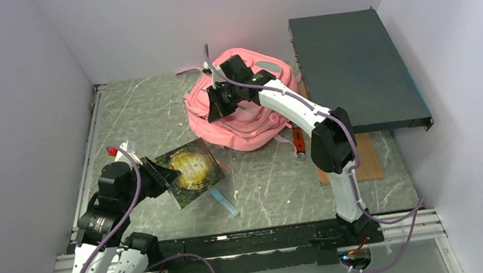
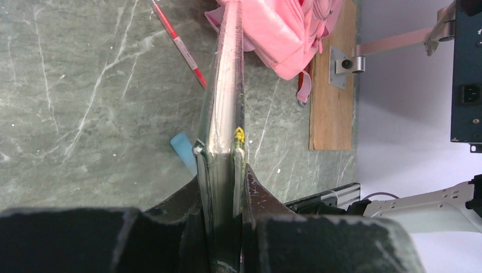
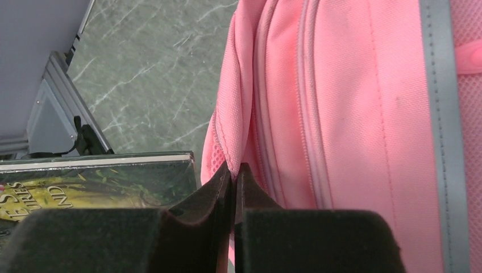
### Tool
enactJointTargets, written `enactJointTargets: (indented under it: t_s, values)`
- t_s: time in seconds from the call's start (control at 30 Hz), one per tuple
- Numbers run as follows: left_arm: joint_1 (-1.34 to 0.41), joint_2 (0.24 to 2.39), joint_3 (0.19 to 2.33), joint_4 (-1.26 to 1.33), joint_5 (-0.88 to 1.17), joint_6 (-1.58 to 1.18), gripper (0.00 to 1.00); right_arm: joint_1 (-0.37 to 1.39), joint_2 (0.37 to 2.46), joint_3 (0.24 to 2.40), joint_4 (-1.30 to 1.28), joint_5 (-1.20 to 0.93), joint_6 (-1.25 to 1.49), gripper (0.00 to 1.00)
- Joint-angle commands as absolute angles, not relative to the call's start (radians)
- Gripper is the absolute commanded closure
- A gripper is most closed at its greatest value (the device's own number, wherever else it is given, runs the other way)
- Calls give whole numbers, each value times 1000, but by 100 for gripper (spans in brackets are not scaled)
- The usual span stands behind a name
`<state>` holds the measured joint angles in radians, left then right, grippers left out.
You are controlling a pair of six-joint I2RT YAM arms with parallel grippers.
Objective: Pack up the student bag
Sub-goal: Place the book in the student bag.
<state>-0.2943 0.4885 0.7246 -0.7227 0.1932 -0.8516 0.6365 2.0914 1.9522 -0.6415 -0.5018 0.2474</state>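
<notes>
The pink student bag (image 1: 237,120) lies slumped at the back middle of the table; its pink cloth and grey trim (image 3: 364,114) fill the right wrist view. My right gripper (image 1: 216,105) is shut on a fold of the bag's fabric (image 3: 234,166) at its left side. My left gripper (image 1: 164,175) is shut on the edge of a plastic-wrapped book with a dark green and yellow cover (image 1: 193,171), held above the table front left. The book (image 2: 225,114) runs edge-on from the jaws toward the bag (image 2: 284,34).
A light blue eraser-like bar (image 1: 225,203) lies below the book. A red pen (image 2: 182,48) lies on the marble. A red-handled tool (image 1: 299,145) lies right of the bag. A dark rack case (image 1: 355,75) and a wooden board (image 1: 368,160) fill the right side.
</notes>
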Motion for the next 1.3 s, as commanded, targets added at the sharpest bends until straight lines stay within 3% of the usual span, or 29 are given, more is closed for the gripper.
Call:
enactJointTargets:
  t_s: [0.0,0.23,0.33,0.53,0.77,0.93,1.27]
  values:
    - [-293,490,767,-596,249,-873,100,668,1987,2003,-572,-507,243,92]
    - [-293,503,727,-545,287,-902,100,676,2013,1956,-539,-463,224,89]
    - [-293,509,727,-556,288,-898,100,680,2043,1979,-557,-442,215,100]
    - [-293,491,700,-507,284,-960,100,722,1958,1940,-505,-310,181,100]
    - [-293,600,515,-25,363,-1235,100,721,1926,2057,-536,-285,313,100]
    - [-293,745,468,272,379,-1286,100,712,1921,2073,-477,-364,395,100]
    - [-295,902,489,525,284,-1313,100,704,1916,2108,-471,-385,416,100]
